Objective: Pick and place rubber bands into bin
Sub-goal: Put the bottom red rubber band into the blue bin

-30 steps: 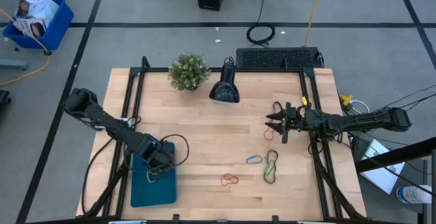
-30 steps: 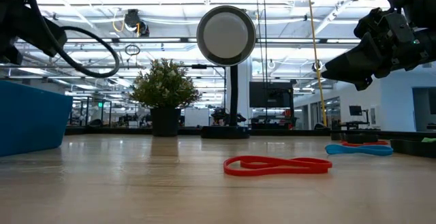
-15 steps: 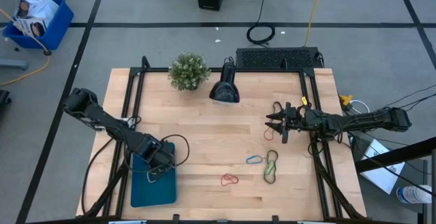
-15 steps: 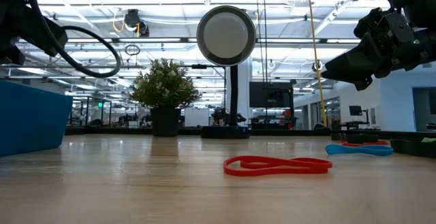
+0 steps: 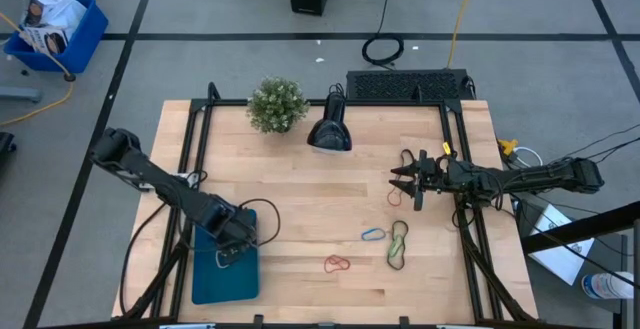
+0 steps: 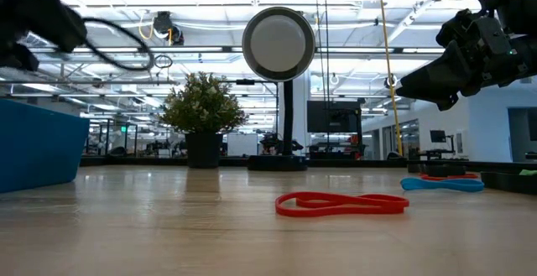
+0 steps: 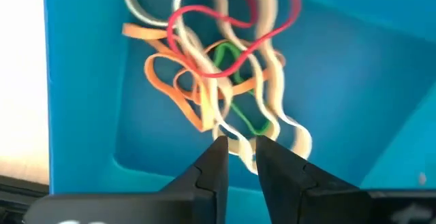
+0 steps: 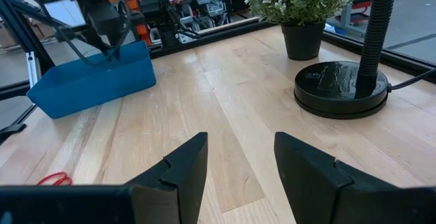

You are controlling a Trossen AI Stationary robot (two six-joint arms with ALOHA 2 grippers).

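Left claw [image 5: 232, 237]: over the far end of the bin [image 5: 205, 277], at the table's [image 5: 300, 179] near-left corner. In its wrist view the fingers [image 7: 216, 161] are nearly together, a white band [image 7: 240, 144] lying in the bin beneath the narrow gap.
Right claw [image 5: 402, 180]: at the right of the table, just beside a small band [image 5: 394, 198]. Fingers [image 8: 187, 159] spread, nothing between them.
Bands in bin: a tangle [image 7: 218, 67] of orange, red, green and white loops, piled at one end.
Bands on table: red [image 5: 336, 263], blue [image 5: 373, 234], green [image 5: 398, 245], lying apart from each other near the right-centre.
Risk, left: if the claw snags a loop as it lifts, the caught loop likely drags the tangle with it and out of the bin.
Risk, right: thin flat bands; the fingers may close on bare wood, or flick a band off the table.
Wrist only: bin contents and the gap between the fingers; from above both are lost under the arm.
Low only: the red band [image 6: 341, 202] lies flat on the wood; the right claw [image 6: 411, 81] hangs well clear of the table.
High only: how the loose bands lie relative to bin and arms.
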